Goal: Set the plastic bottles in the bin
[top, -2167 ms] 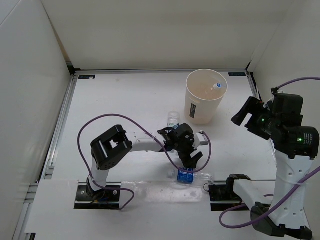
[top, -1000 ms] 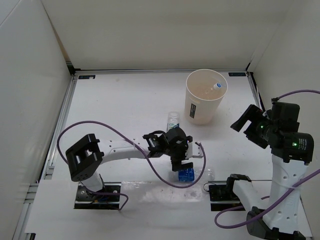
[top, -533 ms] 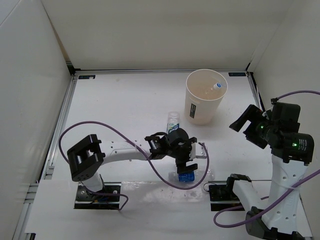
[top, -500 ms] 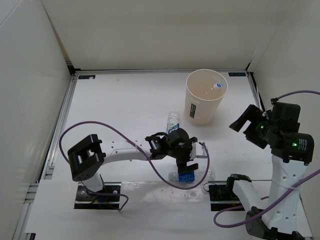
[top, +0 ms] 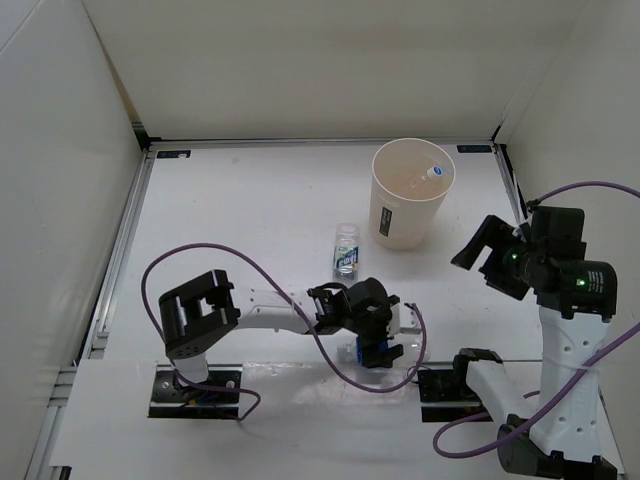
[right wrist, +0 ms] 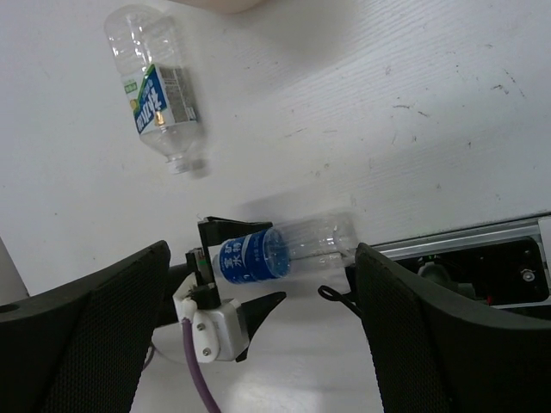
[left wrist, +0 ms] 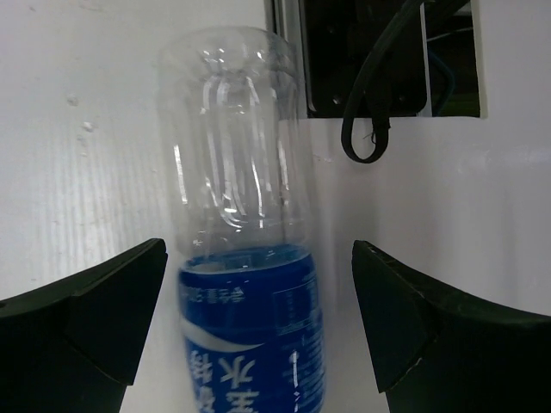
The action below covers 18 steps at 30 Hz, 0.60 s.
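Near the front edge of the white table [top: 250,200], the left gripper [left wrist: 258,258] straddles a lying clear plastic bottle with a blue label [left wrist: 234,206], fingers spread to either side.
Just behind sits a second blue-labelled clear bottle [top: 346,250]; further right stands the tall cream-white round bin [top: 388,215]; far right, the right gripper [right wrist: 263,254] hangs wide open, empty.

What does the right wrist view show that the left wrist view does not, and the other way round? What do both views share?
Only the right wrist view shows a second labelled bottle farther off, and the left pincer seen from outside. Both wrist views show a black cable loop. Both show the blue-labelled bottle lying on the white table between the left pincer's open fingers, not yet gripped.
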Available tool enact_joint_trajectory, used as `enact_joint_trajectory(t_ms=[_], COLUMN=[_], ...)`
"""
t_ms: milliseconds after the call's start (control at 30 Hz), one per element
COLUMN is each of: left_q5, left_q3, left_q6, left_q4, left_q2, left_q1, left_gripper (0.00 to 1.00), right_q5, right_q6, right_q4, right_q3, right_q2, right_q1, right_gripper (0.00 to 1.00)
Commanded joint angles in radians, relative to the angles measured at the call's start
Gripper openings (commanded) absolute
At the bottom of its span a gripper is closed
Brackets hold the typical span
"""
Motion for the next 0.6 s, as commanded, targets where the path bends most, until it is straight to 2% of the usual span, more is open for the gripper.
enact_joint_trajectory(t_ms=[0, 333, 400, 467, 500, 567], left_q5=[-0.012, -0.093, -0.118, -0.118, -0.121, -0.136], left_q3=[-0.02, 0.052, 0.058, 0.067, 0.08, 0.107], left_q6=[-0.035, -0.099, -0.124, -0.115, -0.112, -0.098], left_q4=[0.056, 0.016, 0.014, 0.024, 0.014, -0.03], left_q2=[0.017, 0.112, 0.129, 0.133, 0.129, 0.118], left_q1=[-0.028, -0.03, -0.026, -0.022, -0.014, 0.018], left_gripper=[1.0, 1.0, 0.94, 0.79, 0.57, 0.37], right_q5=[0.018, 0.039, 0.056, 0.078, 0.085, 0.122], right_q6=[-0.017, -0.023, -0.023, -0.025, -0.028, -0.031], right_q4=[-0.061, -0.03, -0.032, -0.038, -0.041, -0.048], right_q3=[-0.012, -0.013, -0.012, -0.004, 0.001, 0.022], right_q2=[-0.009, -0.003, -0.006, -0.006, -0.01, -0.009], right_q1=[0.031, 0.123, 0.142, 0.152, 0.172, 0.188], right_gripper=[0.9, 0.9, 0.9, 0.9, 0.9, 0.9])
